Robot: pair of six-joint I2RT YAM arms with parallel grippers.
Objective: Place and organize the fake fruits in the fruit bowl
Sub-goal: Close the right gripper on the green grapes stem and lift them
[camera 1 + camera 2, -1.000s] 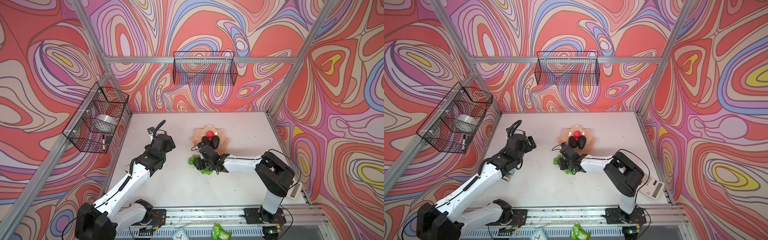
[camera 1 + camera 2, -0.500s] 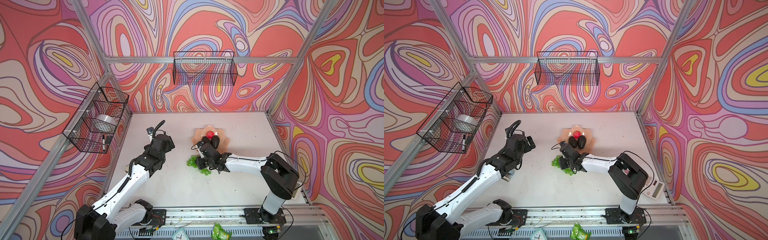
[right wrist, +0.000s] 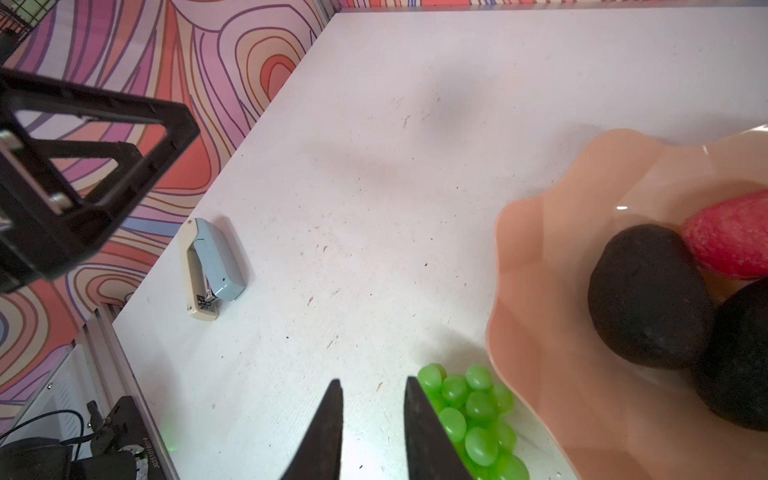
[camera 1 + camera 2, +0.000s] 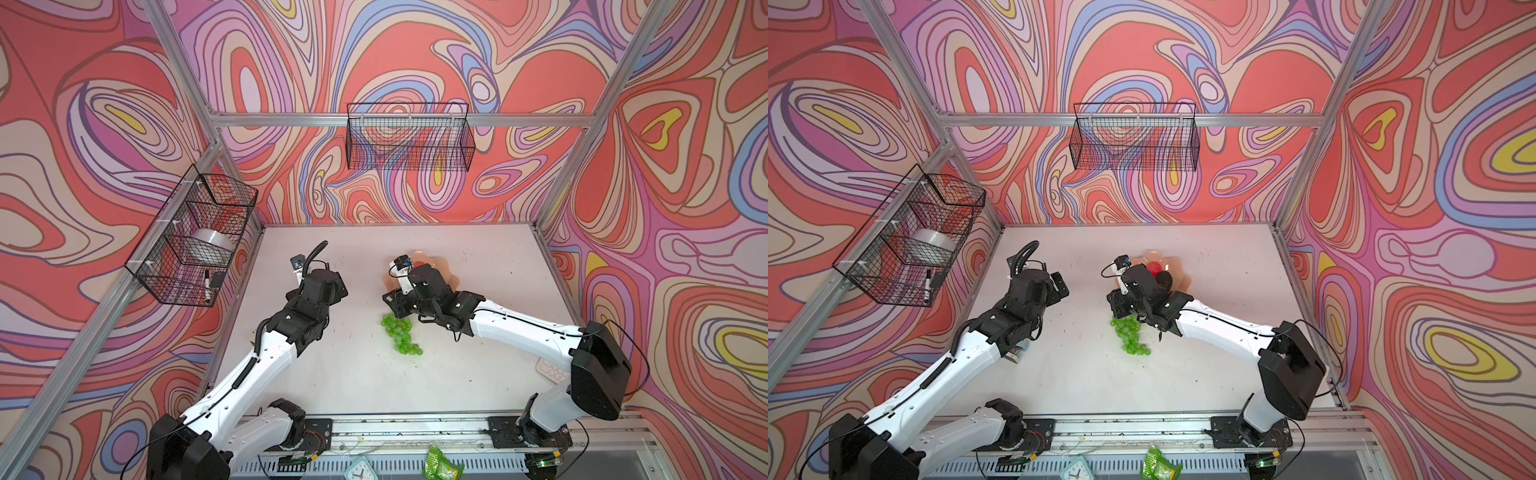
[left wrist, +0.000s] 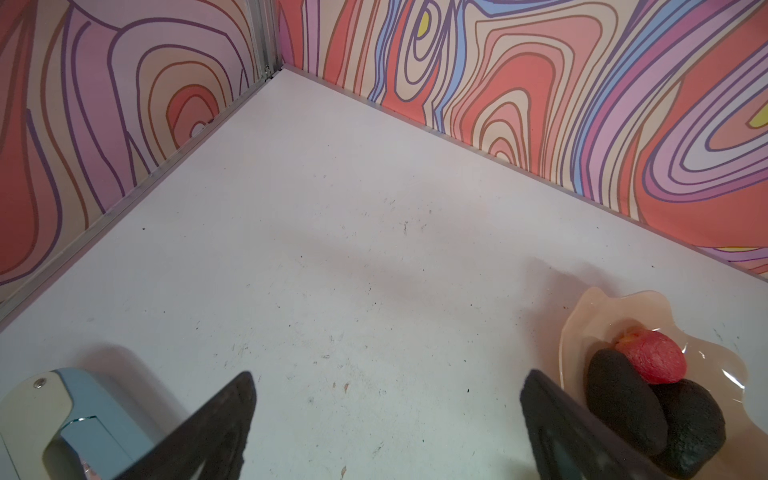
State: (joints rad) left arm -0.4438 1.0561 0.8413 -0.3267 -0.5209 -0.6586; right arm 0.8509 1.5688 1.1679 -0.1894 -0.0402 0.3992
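One bunch of green grapes (image 4: 400, 337) lies on the table (image 4: 332, 374) just beside the peach fruit bowl (image 3: 540, 332), which holds two avocados (image 3: 648, 295) and a red fruit (image 3: 731, 237). Light and floppy, the bunch looks best pinched at its stem end. The right gripper (image 3: 372, 382) has its jaws nearly together on nothing, with the grapes alongside. The left gripper (image 5: 386, 382) gapes wide and is empty. Since a second ago the right gripper has shifted bowlward, uncovering more grapes.

Worktop (image 4: 353, 382) lies open from centre to the rear wall. Obstructions: grapes (image 3: 469, 411) just beside the fruit bowl (image 3: 540, 291) rim and close beside the right tool (image 3: 374, 380); avocados (image 3: 648, 295) and red fruit (image 3: 731, 241) occupy the bowl; stapler (image 3: 210, 270) near the left wall.
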